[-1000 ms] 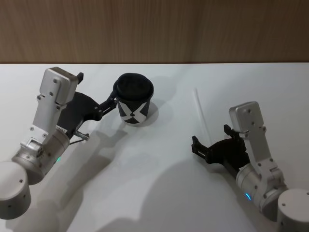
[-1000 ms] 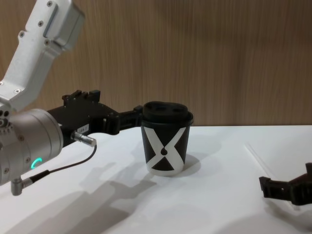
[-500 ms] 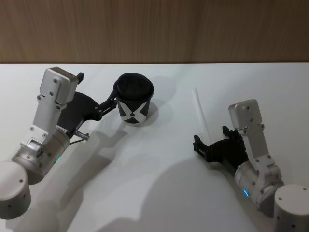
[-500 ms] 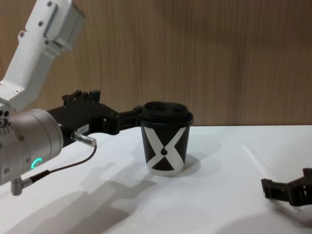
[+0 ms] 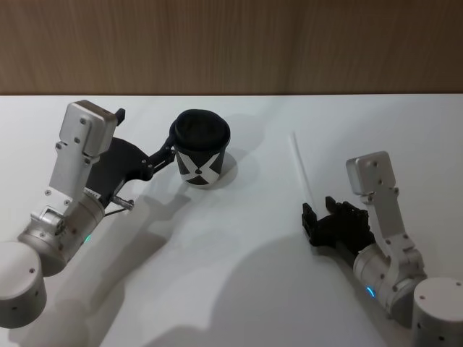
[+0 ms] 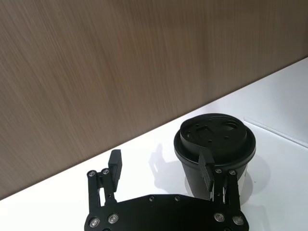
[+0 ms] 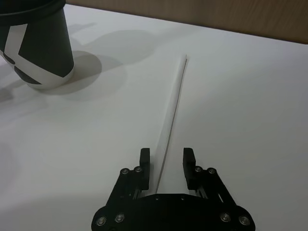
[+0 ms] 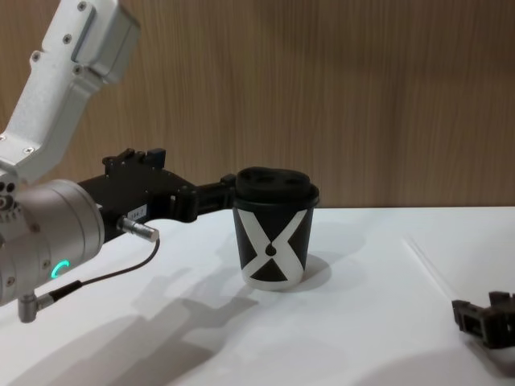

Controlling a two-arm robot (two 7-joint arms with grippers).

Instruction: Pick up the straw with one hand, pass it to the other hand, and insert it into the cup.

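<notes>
Our right gripper hung low over the white table, fingers spread and gripping nothing, with the near end of the straw lying between them. The straw lay flat, its length running straight away from the claw toward the wooden wall, so we judged that closing across it would catch it. Farther off to the left stood the cup, lid on. Our left gripper sat beside it, fingers apart and empty, one tip at the cup's side.
</notes>
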